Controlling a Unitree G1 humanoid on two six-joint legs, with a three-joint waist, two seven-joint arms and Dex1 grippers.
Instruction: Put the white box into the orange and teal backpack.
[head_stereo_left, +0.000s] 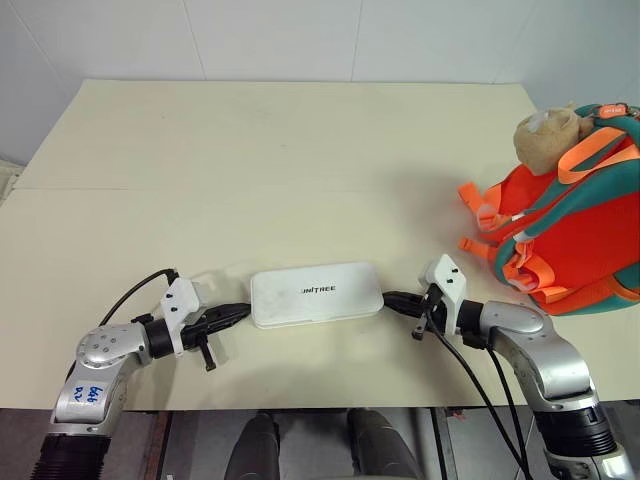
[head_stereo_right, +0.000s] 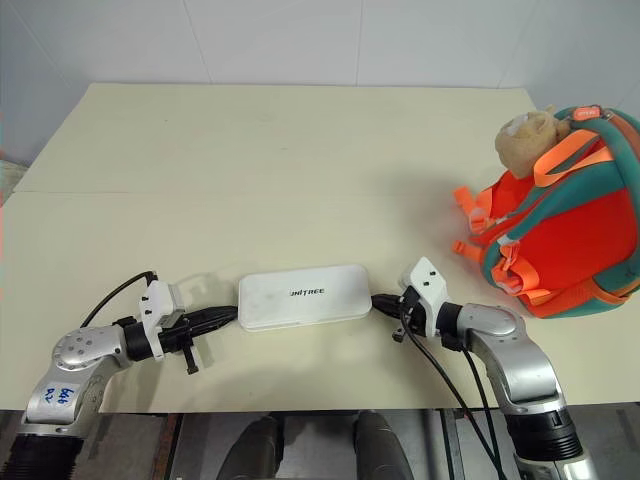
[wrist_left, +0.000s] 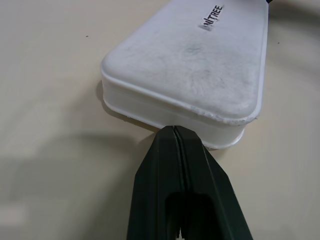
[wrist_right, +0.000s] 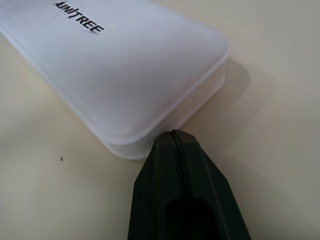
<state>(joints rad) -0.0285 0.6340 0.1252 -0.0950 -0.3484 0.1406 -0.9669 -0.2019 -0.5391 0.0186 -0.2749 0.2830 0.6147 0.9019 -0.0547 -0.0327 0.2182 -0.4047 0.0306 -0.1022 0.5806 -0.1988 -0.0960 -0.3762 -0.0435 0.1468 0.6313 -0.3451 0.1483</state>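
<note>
Head stereo pair looks down over table (head_stereo_left: 300, 130); wrist cameras close on white box (wrist_left: 200, 65) ends

"UNITREE" is printed in black capital letters on the lid of the flat white plastic box with rounded corners (head_stereo_left: 316, 294). Blue handwriting is seen on a white sticker (head_stereo_left: 88, 393) on the left arm, but it cannot be read.

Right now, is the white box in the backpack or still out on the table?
Out. The white box lies flat on the table, lettering up, apart from the orange and teal backpack at the table's right edge.
</note>
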